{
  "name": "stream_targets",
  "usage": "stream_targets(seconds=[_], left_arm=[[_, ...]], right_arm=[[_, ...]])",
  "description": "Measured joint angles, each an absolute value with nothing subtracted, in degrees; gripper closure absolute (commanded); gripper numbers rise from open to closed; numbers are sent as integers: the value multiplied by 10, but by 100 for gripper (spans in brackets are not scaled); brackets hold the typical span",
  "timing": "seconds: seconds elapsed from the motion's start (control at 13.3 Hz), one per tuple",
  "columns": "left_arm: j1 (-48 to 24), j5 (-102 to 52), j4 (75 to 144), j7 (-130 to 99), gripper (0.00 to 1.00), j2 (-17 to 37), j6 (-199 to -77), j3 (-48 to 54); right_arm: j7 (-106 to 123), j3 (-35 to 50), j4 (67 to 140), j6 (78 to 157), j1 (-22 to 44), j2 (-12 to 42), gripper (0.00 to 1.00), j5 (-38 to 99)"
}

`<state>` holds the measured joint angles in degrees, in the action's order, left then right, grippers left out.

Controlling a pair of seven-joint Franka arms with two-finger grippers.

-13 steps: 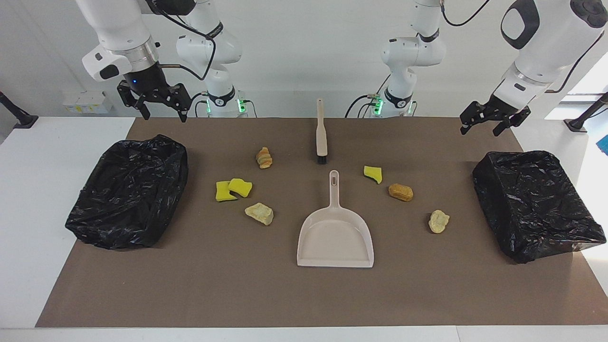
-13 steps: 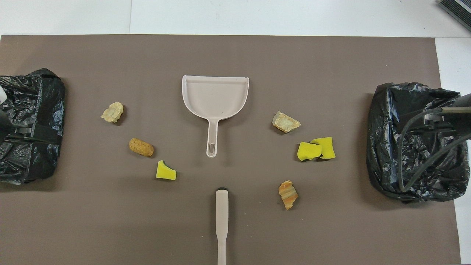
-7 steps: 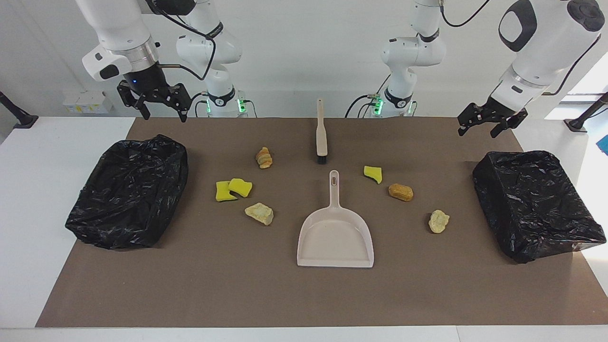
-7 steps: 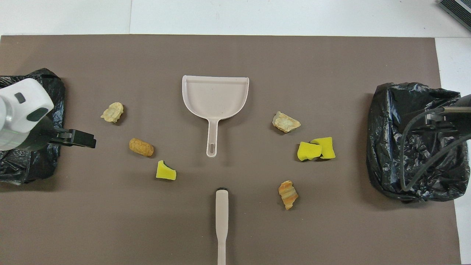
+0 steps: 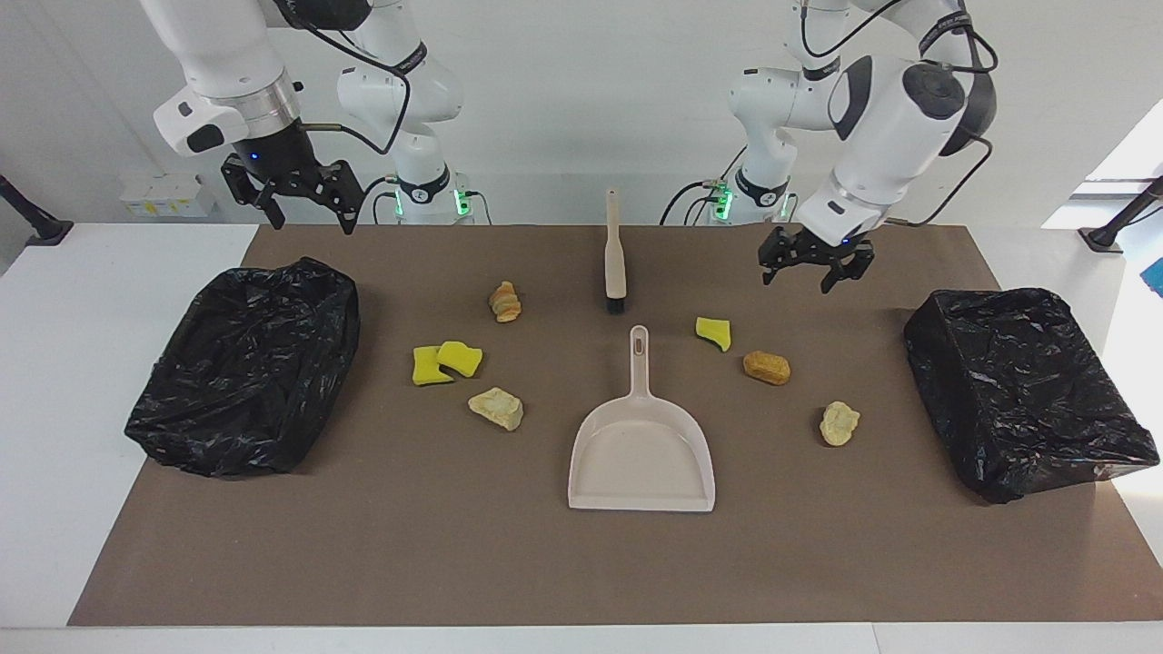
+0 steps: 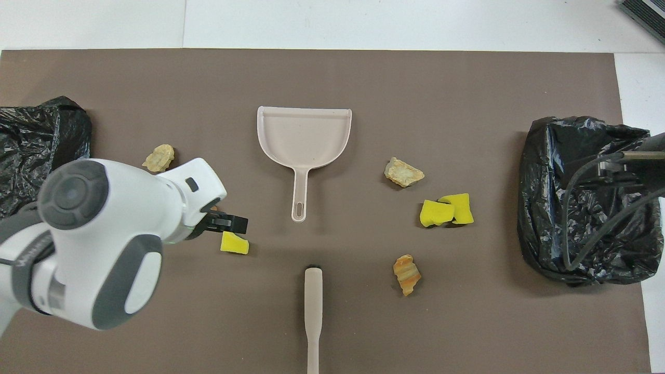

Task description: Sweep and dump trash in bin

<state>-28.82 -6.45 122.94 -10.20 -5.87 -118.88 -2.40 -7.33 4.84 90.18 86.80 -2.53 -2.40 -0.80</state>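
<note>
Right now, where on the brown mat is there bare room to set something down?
Free: the brown mat strip between the beige plastic dustpan's open mouth and the mat's edge farthest from the robots, running between both black bag-lined bins. Crowded: either side of the dustpan's handle, where yellow sponge chunks and bread lumps lie.

White wall, white counter under a brown mat (daylight at one end), small boxes by the wall

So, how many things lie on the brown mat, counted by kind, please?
Yellow sponge pieces: 3
Bread-like lumps: 4
Dustpan: 1
Brush: 1
Black bins: 2
Total: 11
</note>
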Motion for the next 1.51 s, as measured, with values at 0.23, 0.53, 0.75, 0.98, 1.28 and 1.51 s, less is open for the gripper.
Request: stream_targets(seconds=[0.23, 0.53, 0.75, 0.98, 1.28, 1.51], left_arm=[[-381, -65, 1284, -194, 0, -55, -1231, -24], [-502, -65, 1337, -283, 0, -59, -1257, -23], [-572, -65, 1384, -350, 0, -92, -1267, -21], [-619, -65, 1449, -414, 0, -150, -1292, -15], [-630, -65, 1490, -437, 0, -174, -1342, -14], [-636, -65, 1497, -437, 0, -155, -1369, -14]], right_arm=[[-89, 54, 902, 879, -22, -24, 0, -4], [-104, 81, 906, 913, -11, -21, 0, 3], [-157, 86, 909, 963, 28, 3, 0, 3], [-211, 87, 908, 1017, 84, 53, 0, -16], [-333, 87, 832, 1046, 172, 170, 0, -69], [-384, 87, 756, 1051, 202, 254, 0, -70]])
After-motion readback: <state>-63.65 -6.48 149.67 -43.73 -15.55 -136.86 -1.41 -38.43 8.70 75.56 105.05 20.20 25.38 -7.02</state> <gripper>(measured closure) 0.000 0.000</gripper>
